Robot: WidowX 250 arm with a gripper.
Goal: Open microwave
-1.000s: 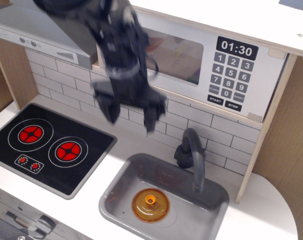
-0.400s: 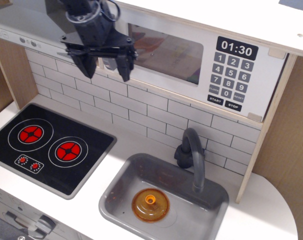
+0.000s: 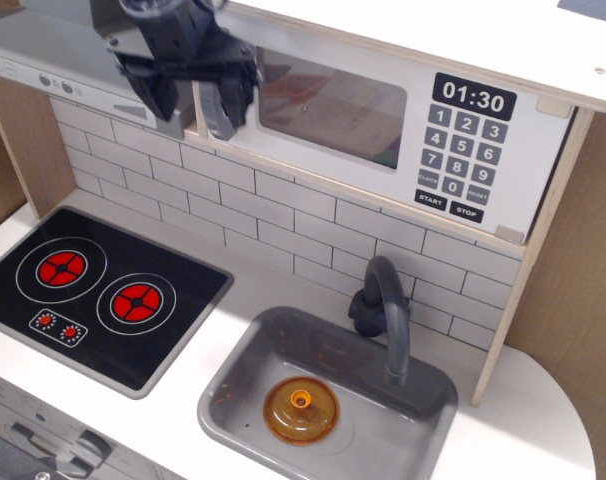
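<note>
The toy microwave [image 3: 403, 120] sits at the top of the play kitchen. It has a white door with a clear window [image 3: 333, 105], a grey keypad [image 3: 461, 150] and a "01:30" display [image 3: 473, 100]. The door is shut. My black gripper [image 3: 193, 110] is open at the door's left edge, its two fingers [image 3: 226, 112] pointing down and spread apart. The gripper covers the door's left end, so the grey handle is mostly hidden. I cannot tell whether a finger touches it.
A grey range hood [image 3: 63, 60] is just left of the gripper. Below are the black stove [image 3: 93, 290], the grey sink [image 3: 233, 390] holding an orange lid [image 3: 301, 410], and a dark faucet [image 3: 385, 310]. A wooden side panel [image 3: 543, 260] stands at the right.
The gripper rose from in front of the tiled wall to the microwave's left edge, then shifted a little up and left. The microwave door has not moved.
</note>
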